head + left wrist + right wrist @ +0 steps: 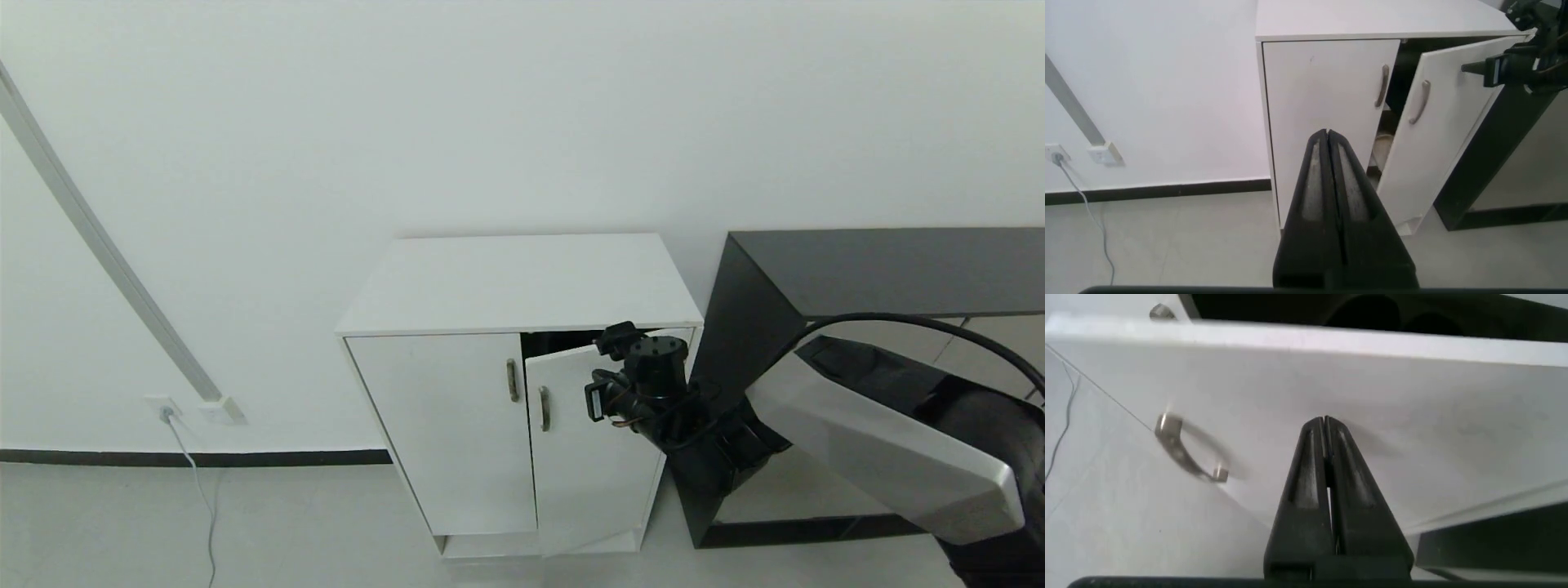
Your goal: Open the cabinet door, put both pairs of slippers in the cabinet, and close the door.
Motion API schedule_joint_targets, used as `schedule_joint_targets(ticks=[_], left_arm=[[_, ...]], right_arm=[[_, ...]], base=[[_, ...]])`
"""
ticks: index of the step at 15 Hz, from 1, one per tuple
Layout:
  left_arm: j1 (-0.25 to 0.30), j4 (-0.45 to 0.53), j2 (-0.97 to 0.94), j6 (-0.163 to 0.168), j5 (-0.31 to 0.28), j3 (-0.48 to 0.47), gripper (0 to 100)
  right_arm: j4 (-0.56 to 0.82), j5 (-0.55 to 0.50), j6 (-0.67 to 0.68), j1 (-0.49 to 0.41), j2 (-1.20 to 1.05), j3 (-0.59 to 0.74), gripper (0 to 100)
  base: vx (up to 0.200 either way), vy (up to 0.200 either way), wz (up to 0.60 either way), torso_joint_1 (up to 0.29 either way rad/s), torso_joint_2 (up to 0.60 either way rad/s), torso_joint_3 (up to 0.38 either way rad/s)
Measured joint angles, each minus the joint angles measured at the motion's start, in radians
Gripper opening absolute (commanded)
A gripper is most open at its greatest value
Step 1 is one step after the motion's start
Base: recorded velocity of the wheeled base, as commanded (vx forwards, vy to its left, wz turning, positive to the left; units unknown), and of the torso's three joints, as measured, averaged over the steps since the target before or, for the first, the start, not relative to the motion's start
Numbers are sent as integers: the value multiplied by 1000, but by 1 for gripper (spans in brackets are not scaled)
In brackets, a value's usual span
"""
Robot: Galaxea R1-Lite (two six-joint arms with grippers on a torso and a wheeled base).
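At the far left a wall socket (166, 408) with a cable sits well apart from the work. The one white cabinet (522, 282) has two doors, each with one handle whose long axis is upright. The left door (445, 433) is flush. The left gripper (1327, 143), fingers pressed together and empty, hangs well back in front of it. The right door (588, 482) stands ajar, hinged on its right side, its free edge and handle (544, 408) to the left.

The right gripper (1327, 433), closed on nothing, points straight at this door's outer face, just right of the handle and touching it or nearly so. This arm is much the nearer, so a push inward would probably shut the door. Dark rounded shapes (1372, 310) inside the opening may be slippers; their count cannot be told. A black table (882, 269) stands at the right.
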Motion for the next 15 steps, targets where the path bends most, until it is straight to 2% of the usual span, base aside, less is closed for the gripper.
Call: schedule_joint_targets(ticks=[6, 15], left_arm=[[0, 0, 0, 0, 0, 0, 0], [0, 0, 0, 0, -1, 0, 0]], right_arm=[[54, -1, -4, -28, 56, -123, 0], [81, -6, -6, -42, 104, -212, 0]], base=[[0, 0, 0, 0, 0, 0], [0, 0, 0, 0, 0, 0]])
